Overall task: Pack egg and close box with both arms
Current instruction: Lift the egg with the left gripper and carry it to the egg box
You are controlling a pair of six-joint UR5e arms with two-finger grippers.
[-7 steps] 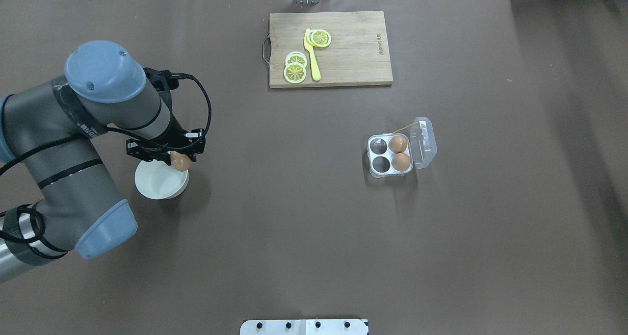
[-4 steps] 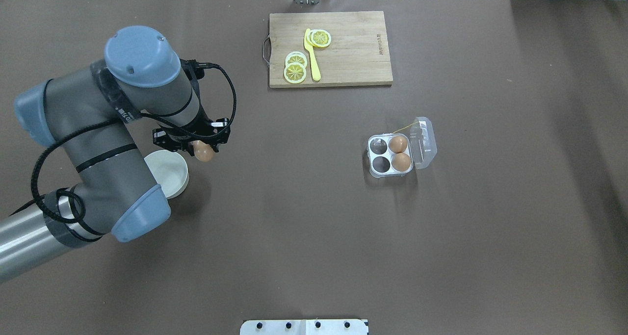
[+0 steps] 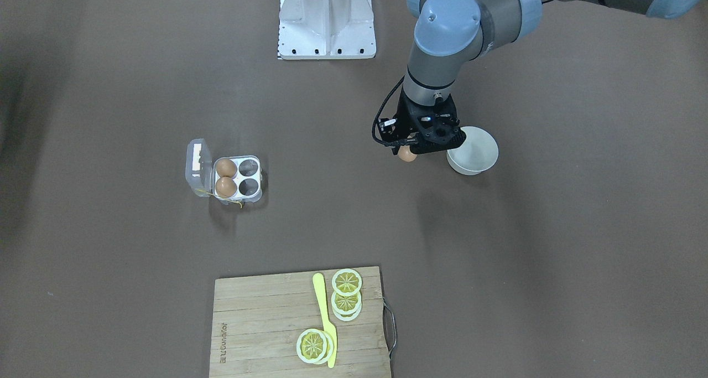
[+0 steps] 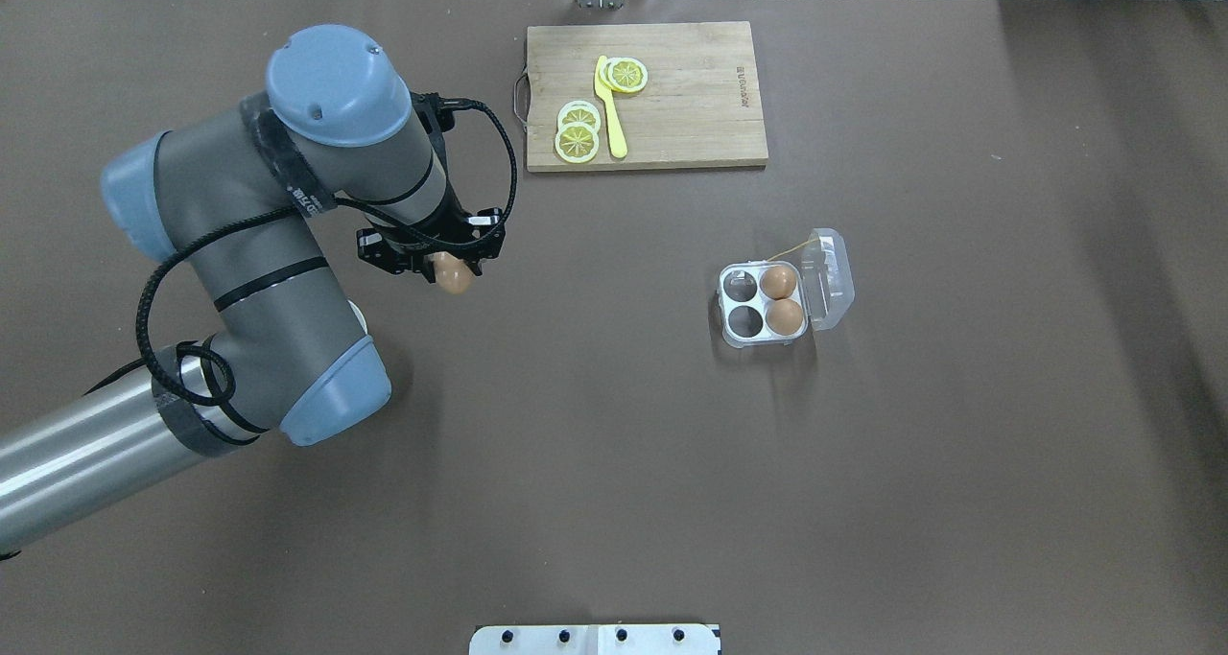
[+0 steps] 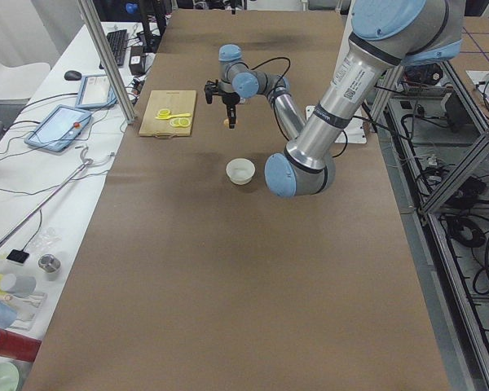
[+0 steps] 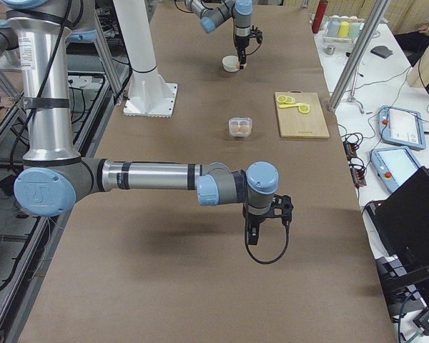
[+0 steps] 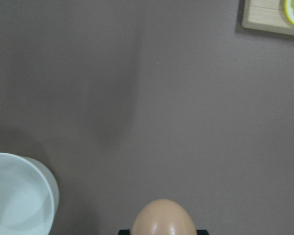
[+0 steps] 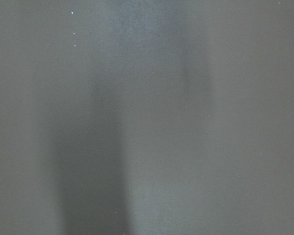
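Overhead exterior shows the left claw (image 4: 451, 271) pinching a brown egg (image 4: 454, 279) above the desk (image 4: 614, 463), well apart from the open box (image 4: 722, 300); the right claw's (image 6: 251, 237) opening cannot be told.

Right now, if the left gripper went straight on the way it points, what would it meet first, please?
The left gripper points down, so the egg it holds would likely touch bare table first; the white bowl lies off to one side. Its height is hard to judge.
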